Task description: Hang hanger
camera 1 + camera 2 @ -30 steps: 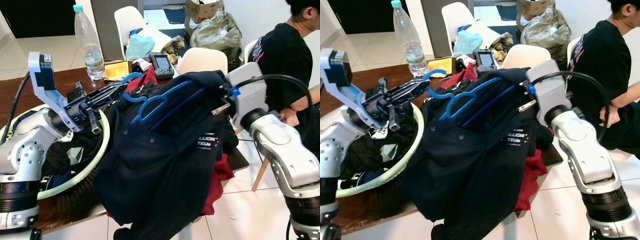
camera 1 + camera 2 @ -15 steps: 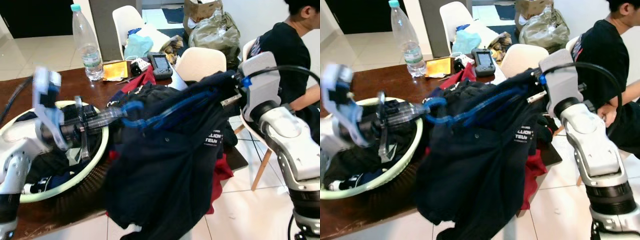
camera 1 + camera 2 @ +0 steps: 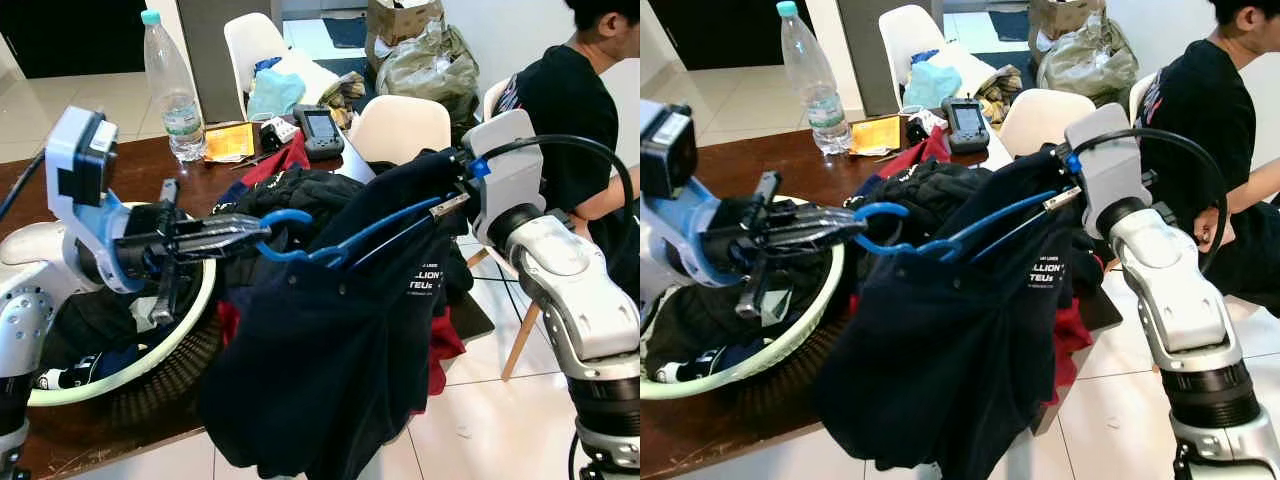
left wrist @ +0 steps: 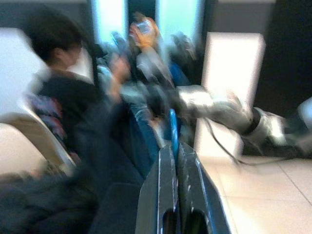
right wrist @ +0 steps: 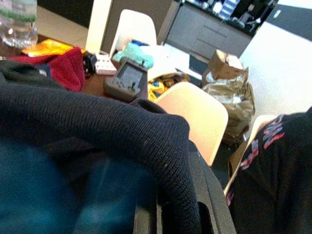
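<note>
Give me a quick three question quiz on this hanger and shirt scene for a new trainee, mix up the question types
1. True or false: the left pincer grips the blue hanger at its hook end.
2. Which thing stands on the brown table behind the laundry basket?
A. water bottle
B. kettle
C. lamp
3. Fill in: the right pincer holds up the dark navy ____ at its collar.

Key: 1 true; 2 A; 3 shirt
</note>
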`<state>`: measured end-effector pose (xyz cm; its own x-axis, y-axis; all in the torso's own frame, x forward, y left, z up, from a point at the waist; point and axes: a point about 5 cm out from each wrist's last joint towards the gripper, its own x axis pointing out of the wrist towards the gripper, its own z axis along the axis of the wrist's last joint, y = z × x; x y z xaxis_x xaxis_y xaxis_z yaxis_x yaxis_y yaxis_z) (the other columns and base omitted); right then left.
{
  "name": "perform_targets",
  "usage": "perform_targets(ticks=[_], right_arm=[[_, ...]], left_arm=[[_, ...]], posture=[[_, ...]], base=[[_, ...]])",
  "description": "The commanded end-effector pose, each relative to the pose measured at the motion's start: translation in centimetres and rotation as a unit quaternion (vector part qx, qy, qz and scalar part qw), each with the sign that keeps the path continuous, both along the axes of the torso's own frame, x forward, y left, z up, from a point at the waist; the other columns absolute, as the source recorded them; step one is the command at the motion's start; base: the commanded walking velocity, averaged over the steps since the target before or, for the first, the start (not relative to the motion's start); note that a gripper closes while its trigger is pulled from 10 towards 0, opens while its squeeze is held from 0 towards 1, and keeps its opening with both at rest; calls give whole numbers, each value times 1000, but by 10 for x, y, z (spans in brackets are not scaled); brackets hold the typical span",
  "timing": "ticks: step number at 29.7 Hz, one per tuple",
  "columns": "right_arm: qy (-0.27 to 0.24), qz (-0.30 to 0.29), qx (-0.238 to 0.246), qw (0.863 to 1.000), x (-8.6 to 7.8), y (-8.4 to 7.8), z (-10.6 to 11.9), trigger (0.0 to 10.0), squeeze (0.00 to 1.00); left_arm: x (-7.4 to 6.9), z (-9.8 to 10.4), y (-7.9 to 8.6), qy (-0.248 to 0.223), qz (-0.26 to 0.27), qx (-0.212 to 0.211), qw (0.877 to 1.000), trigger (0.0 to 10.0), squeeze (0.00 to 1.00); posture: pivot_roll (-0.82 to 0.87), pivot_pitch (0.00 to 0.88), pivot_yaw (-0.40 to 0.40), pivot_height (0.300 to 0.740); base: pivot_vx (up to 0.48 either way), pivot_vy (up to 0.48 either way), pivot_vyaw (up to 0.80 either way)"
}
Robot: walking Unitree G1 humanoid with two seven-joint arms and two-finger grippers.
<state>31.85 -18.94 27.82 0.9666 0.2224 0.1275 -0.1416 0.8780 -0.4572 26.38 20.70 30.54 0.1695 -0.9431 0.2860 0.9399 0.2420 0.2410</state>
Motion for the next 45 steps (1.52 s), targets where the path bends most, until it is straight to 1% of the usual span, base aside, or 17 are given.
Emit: perform_targets(ticks=[1,8,13,17,21,22,23,24,25,26,27,28,32,34,36,39,45], right_arm=[[11,0,-3,1000,0,-1,-5,0,0],[11,0,-3,1000,0,-1,-5,0,0],[59,-20,6,998,4,-13,-23,0,0],[86,-14,6,996,4,-11,-34,0,0],[107,0,13,994,2,-8,-40,0,0],[114,11,23,993,1,-6,-42,0,0],[114,11,23,993,1,-6,-42,0,0],[117,28,42,992,-1,-1,-42,0,0],[117,28,42,992,-1,-1,-42,0,0],[109,82,66,988,-6,13,-38,0,0],[109,82,66,988,-6,13,-38,0,0],[99,143,87,981,-12,28,-32,0,0],[92,186,97,973,-18,38,-28,0,0],[81,205,100,970,-18,47,-24,0,0],[59,197,108,973,-14,47,-17,0,0],[-51,171,160,971,13,44,40,0,0],[-118,180,149,965,40,57,93,0,0]], left_arm=[[-4,11,5,-26,2,-4,1000,4510,0],[-4,11,5,-26,2,-4,1000,4510,0],[-21,32,44,-67,57,-55,995,4784,0],[-22,37,52,-85,90,-79,989,4784,0],[-9,47,64,-103,174,-125,971,4706,0],[-2,56,73,-120,222,-173,952,4471,0],[-2,56,73,-120,222,-173,952,4471,0],[5,65,80,-133,263,-220,930,4549,0],[5,65,80,-133,263,-220,930,4549,0],[16,68,80,-135,301,-270,904,5843,0],[16,68,80,-135,301,-270,904,5843,0],[29,70,75,-125,323,-321,881,7725,0],[38,70,68,-114,329,-348,870,7765,0],[48,78,55,-107,316,-381,862,9137,0],[49,82,55,-106,312,-388,860,9490,0],[49,77,56,-105,338,-377,856,9765,0],[46,66,55,-127,418,-337,834,10000,0]], posture=[[58,117,36,740],[58,117,36,740],[72,112,24,740],[72,112,24,740],[71,114,28,740],[69,115,29,740],[69,115,29,740],[70,114,29,740],[70,114,29,740],[71,113,29,740],[71,113,29,740],[75,111,25,740],[75,111,25,740],[67,102,30,740],[69,100,30,740],[81,91,17,740],[142,72,-55,740]], base=[[0,0,0],[0,0,0],[0,0,0],[0,0,0],[0,0,0],[0,0,0],[0,0,0],[0,0,0],[0,0,0],[0,0,0],[0,0,0],[0,0,0],[0,0,0],[0,0,0],[0,0,0],[0,0,0],[0,0,0]])
